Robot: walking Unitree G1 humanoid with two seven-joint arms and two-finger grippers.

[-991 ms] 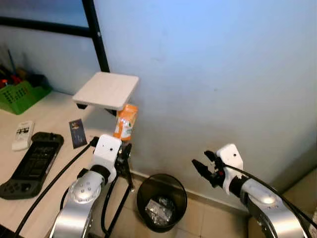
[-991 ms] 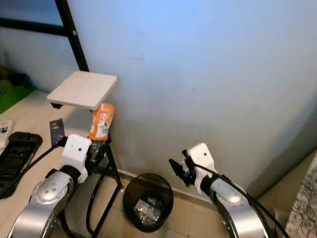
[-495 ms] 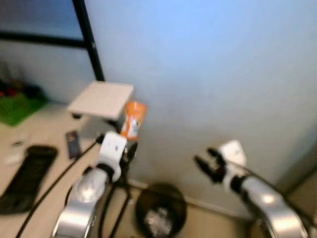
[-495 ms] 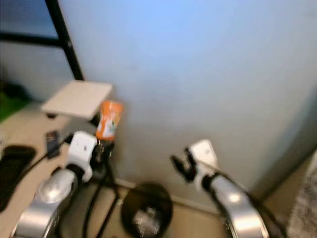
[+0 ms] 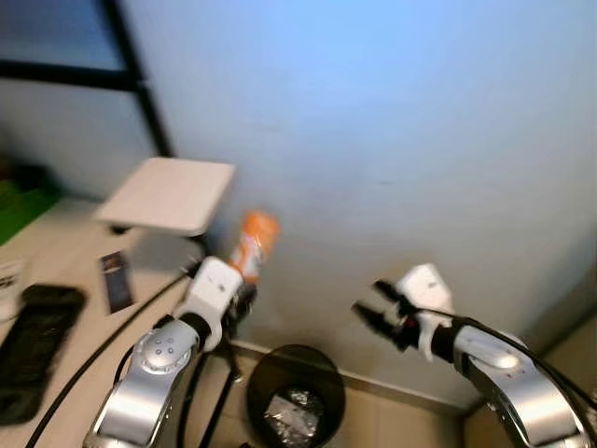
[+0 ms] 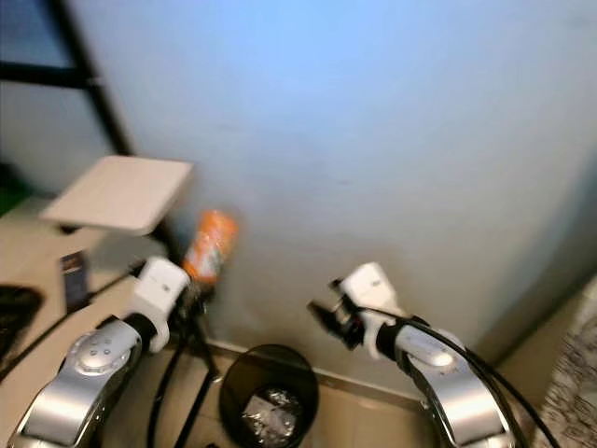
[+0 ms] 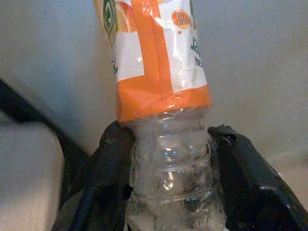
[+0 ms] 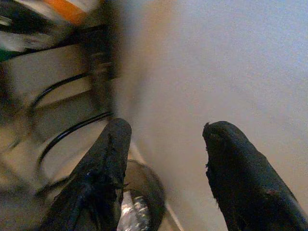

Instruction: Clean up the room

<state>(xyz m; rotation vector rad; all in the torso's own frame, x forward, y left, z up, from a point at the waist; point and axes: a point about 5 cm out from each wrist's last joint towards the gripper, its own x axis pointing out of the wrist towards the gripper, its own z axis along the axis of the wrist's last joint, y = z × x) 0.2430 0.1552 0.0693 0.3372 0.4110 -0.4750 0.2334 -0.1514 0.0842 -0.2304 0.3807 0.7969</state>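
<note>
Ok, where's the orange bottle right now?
The bottle is clamped in the left gripper, held up on the robot's left by the wall, just off the small white table and above the black bin.

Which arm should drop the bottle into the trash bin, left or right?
Left. The left gripper is already shut on the orange-labelled bottle, up and to the left of the black bin. The right gripper is open and empty, so it would probably need a handover first.
</note>
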